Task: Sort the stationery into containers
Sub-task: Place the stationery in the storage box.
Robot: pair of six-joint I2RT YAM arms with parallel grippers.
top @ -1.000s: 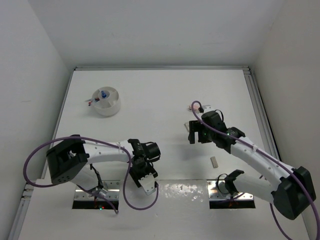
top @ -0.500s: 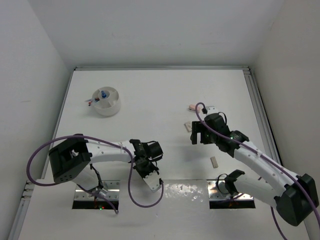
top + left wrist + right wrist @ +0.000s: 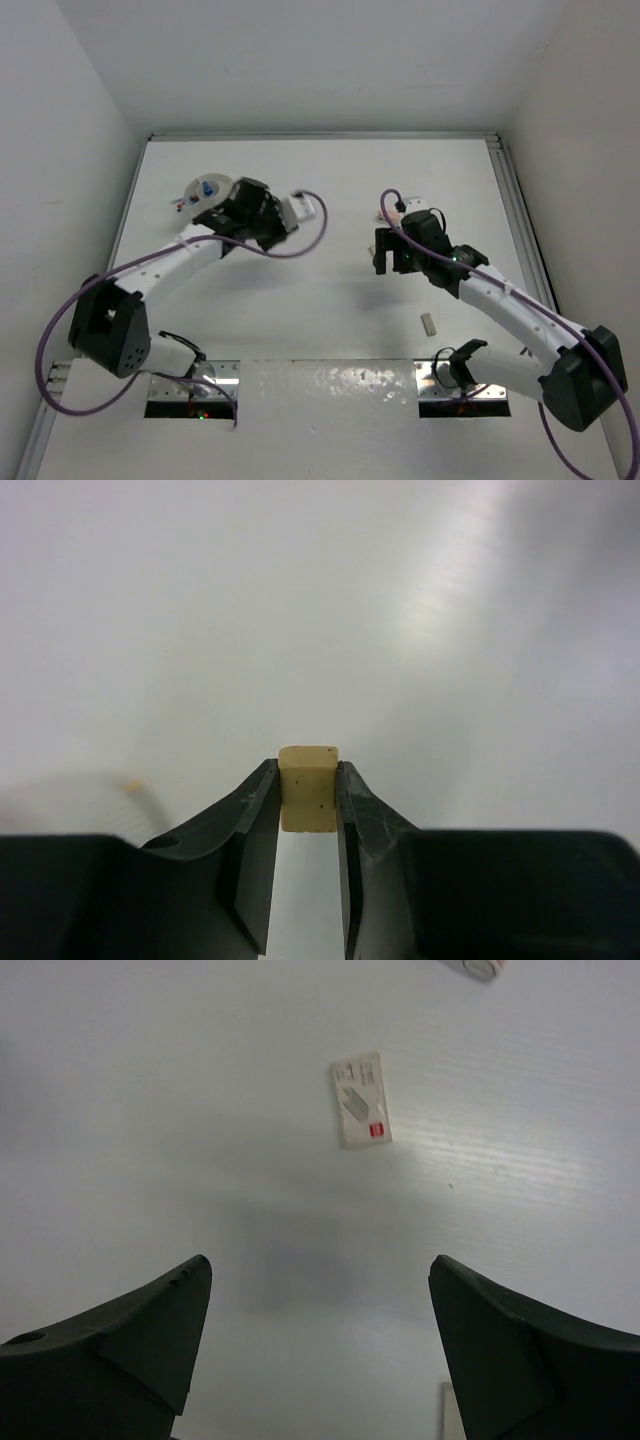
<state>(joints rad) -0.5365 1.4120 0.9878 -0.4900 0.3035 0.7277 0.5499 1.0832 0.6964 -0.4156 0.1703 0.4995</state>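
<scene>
**Left claw pinching tan block by the bowl, right claw spread above white eraser**

My left claw [image 3: 308, 776] is pressed onto a small tan rectangular block [image 3: 308, 790]. The left wrist view shows both black fingers [image 3: 256, 820] flat against the block's sides, with its top end poking out past the tips. The block is upright in the grip. Behind it I see only blurred white, so I can't tell how high it is.

In the top view the left arm reaches out to just left of the middle of the white worktop [image 3: 320, 170]. There the left claw [image 3: 232, 205] overlaps the right rim of the low round white thick-walled bowl [image 3: 196, 188]. I can't tell if it touches the bowl. A tiny blue-capped bottle [image 3: 207, 188] sits inside the bowl, and a thin red-and-blue pen [image 3: 181, 204] sticks out over the bowl's left rim.

My right claw [image 3: 318, 1262] is spread wide with nothing between its fingers [image 3: 150, 1330]. It hangs above the worktop on the right side [image 3: 391, 258]. In the right wrist view, just ahead of the tips, a flat white eraser with a printed sleeve and a red mark [image 3: 360, 1100] lies on the worktop, slightly tilted and apart from the fingers. A pinkish piece [image 3: 478, 966] is cut off by the top edge of that view, too little showing to say more.

A loose pale tan block [image 3: 428, 323] lies on the worktop nearer the right arm's base, well apart from both claws.
</scene>
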